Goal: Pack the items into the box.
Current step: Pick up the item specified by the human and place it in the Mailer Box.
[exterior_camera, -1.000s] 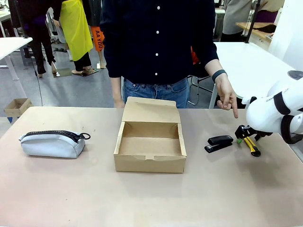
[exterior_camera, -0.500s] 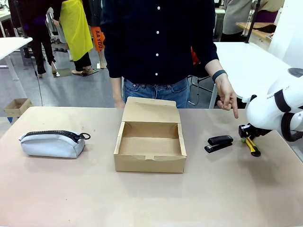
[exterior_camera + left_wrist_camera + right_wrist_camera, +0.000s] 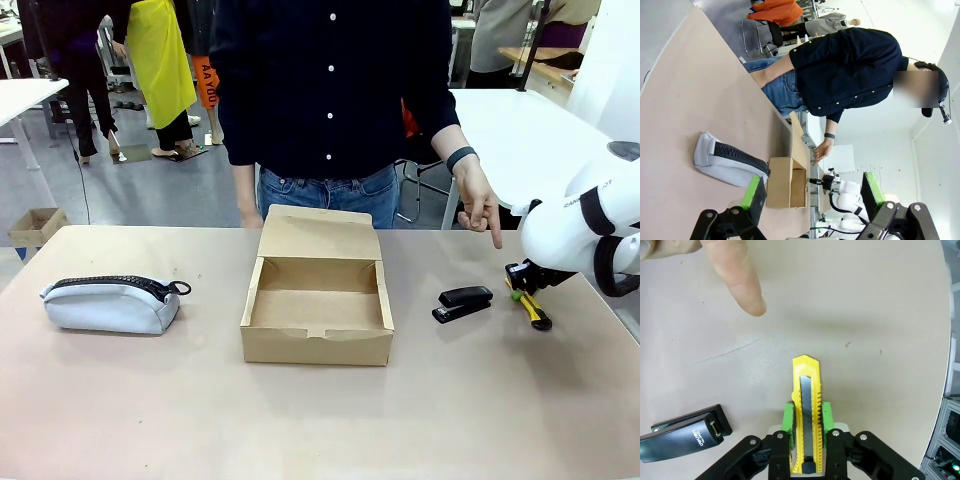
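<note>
The right tool (image 3: 806,421) is clenched on a yellow-and-black utility knife (image 3: 805,385), its green pads pressing both long sides, with the blade end sticking out past the fingertips low over the beige worktop (image 3: 300,420). A black stapler (image 3: 463,303) lies flat just beside this tool, between it and the open brown cardboard box (image 3: 316,348) farther off, and a person's hand (image 3: 480,210) points one finger down just beyond the knife's tip. The left tool (image 3: 812,186) is released, holding nothing, well apart from a grey zippered pouch (image 3: 725,162) ahead of it.
</note>
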Action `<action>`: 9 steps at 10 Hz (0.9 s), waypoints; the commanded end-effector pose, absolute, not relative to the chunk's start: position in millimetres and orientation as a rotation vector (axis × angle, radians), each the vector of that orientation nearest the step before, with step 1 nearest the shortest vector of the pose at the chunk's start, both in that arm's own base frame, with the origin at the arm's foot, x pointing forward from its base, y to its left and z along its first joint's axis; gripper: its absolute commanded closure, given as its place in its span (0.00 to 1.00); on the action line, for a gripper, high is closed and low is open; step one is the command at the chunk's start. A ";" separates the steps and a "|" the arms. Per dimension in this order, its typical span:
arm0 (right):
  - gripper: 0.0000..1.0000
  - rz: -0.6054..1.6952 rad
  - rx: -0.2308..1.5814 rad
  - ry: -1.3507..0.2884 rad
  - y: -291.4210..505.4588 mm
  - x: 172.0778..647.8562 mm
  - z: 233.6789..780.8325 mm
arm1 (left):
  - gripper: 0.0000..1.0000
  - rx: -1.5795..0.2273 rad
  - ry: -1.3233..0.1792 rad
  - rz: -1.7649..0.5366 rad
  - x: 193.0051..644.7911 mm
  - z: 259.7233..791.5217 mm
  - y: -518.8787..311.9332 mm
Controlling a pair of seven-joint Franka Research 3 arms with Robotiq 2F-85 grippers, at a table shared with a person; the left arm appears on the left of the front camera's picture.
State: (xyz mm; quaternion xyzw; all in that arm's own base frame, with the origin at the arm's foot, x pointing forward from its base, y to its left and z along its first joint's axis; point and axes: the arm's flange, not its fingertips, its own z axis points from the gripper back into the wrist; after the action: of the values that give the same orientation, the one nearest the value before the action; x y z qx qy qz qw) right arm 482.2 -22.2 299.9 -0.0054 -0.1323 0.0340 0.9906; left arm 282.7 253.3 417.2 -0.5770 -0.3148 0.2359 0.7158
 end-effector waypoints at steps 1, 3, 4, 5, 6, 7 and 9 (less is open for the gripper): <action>1.00 0.065 -0.011 -0.241 -26.9 476.3 307.7 | 0.00 -1.291 -0.724 0.508 282.6 418.7 253.4; 1.00 0.100 0.000 -0.236 -39.3 445.8 392.1 | 0.00 -1.291 -0.724 0.508 282.6 418.7 253.4; 1.00 0.140 0.055 -0.230 -39.3 423.3 437.5 | 0.00 -1.291 -0.724 0.508 282.6 418.7 253.4; 1.00 0.134 0.068 -0.234 -39.2 412.0 460.1 | 0.00 -1.291 -0.724 0.508 282.6 418.7 253.4; 1.00 0.111 0.102 -0.246 -41.5 411.1 464.0 | 0.00 -1.291 -0.724 0.508 282.6 418.7 253.4; 1.00 0.076 0.126 -0.243 -47.2 409.7 458.8 | 0.00 -1.291 -0.724 0.508 282.6 418.7 253.4; 1.00 0.095 0.078 -0.248 -42.6 397.9 478.3 | 0.00 -1.291 -0.724 0.508 282.6 418.7 253.4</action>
State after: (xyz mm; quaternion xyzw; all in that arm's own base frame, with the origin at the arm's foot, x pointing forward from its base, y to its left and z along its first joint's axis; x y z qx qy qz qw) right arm 395.4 -50.5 474.8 0.0532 -0.1187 0.0337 0.9909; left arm 282.6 253.5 417.5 -0.5770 -0.3152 0.2359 0.7156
